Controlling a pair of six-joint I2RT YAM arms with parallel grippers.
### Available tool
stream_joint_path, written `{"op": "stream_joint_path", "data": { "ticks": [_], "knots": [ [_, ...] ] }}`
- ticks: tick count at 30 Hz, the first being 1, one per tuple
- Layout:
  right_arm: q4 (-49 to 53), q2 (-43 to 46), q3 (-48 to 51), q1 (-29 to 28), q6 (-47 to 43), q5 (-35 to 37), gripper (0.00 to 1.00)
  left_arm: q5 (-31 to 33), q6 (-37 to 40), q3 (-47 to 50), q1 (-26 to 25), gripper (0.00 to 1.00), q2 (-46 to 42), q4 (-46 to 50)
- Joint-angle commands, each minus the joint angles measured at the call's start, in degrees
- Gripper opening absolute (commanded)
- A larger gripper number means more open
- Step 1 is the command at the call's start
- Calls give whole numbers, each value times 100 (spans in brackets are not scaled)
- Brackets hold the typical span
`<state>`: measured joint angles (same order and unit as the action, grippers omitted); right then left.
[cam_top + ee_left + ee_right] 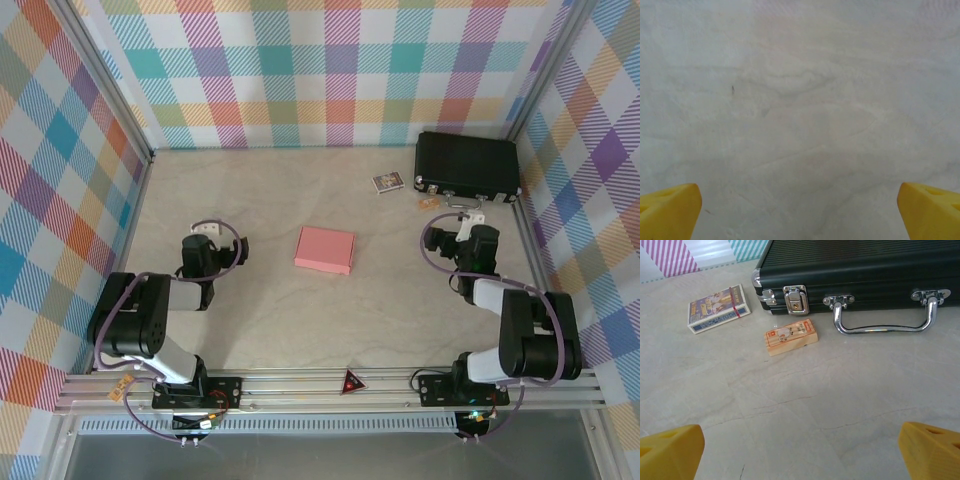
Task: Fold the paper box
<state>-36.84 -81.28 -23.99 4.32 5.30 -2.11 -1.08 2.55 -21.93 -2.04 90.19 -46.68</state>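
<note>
The salmon-pink thin-card box [324, 249] lies on the pale counter [270, 320] between the left hand [206, 231] and right hand [467, 220], both spread wide and empty; a one-sided push could skid or crush it.

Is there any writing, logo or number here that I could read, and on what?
Nothing readable.
Small card box: colourful print, too blurred.
Wooden block: orange label, lettering too small.
Red triangle sign: symbol too small.
Paper box, black case: no marking seen.
</note>
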Motion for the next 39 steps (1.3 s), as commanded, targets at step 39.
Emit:
{"op": "stream_joint_path", "data": {
  "ticks": [39],
  "knots": [
    [-1123,-679,61,-409,-399,88,99,-15,-83,-164,26,100,64,-316]
  ]
}}
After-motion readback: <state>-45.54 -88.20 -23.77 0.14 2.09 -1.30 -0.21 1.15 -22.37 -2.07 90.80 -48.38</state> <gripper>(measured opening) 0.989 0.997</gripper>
